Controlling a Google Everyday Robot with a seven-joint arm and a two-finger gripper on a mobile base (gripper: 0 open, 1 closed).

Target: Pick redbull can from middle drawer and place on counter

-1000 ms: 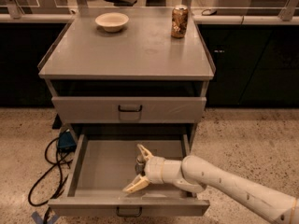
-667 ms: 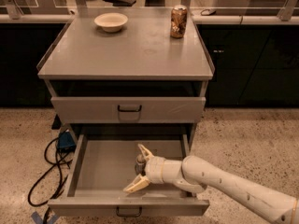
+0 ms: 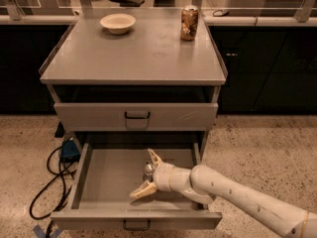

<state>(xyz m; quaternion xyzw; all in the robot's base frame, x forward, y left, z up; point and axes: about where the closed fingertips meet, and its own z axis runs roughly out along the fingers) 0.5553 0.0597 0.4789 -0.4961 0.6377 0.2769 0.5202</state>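
Below grey counter (image 3: 133, 58), gripper (image 3: 148, 174) straddles redbull can (image 3: 148, 169) in middle drawer (image 3: 109, 175).

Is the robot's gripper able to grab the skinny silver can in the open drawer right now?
Probably yes. The gripper is down inside the open grey metal drawer, its two fingers spread open on either side of the slim silver-grey metal can, and nothing seems to lie between them and it.

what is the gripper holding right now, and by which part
Nothing yet. The gripper is open inside the drawer, its fingers either side of the can.
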